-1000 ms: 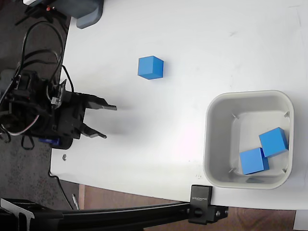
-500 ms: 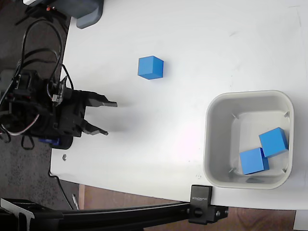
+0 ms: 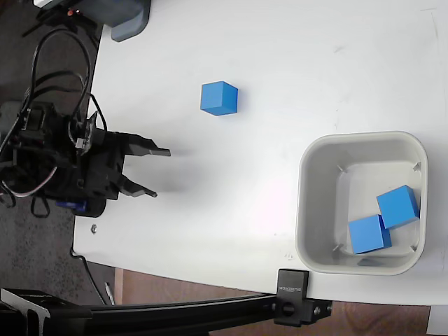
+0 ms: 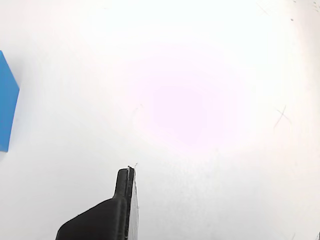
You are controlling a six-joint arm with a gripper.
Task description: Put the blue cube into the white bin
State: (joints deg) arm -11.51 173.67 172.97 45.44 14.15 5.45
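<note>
A blue cube (image 3: 219,98) rests alone on the white table in the fixed view, up and to the right of my gripper (image 3: 161,172). The gripper is open and empty, its two black fingers spread near the table's left edge. The white bin (image 3: 305,203) stands at the lower right and holds two more blue cubes (image 3: 369,234) (image 3: 398,206). In the wrist view a blue cube (image 4: 7,100) shows at the left edge and one black fingertip (image 4: 123,185) rises from the bottom; the bin is out of that view.
A grey-blue object (image 3: 129,21) sits at the table's top left corner. A black clamp (image 3: 292,294) and bar run along the bottom edge. Cables (image 3: 56,63) and the arm's body lie off the table at left.
The gripper's fingers shifted slightly upward in the fixed view from a second ago and have stayed still since. The cubes and bin have not moved.
</note>
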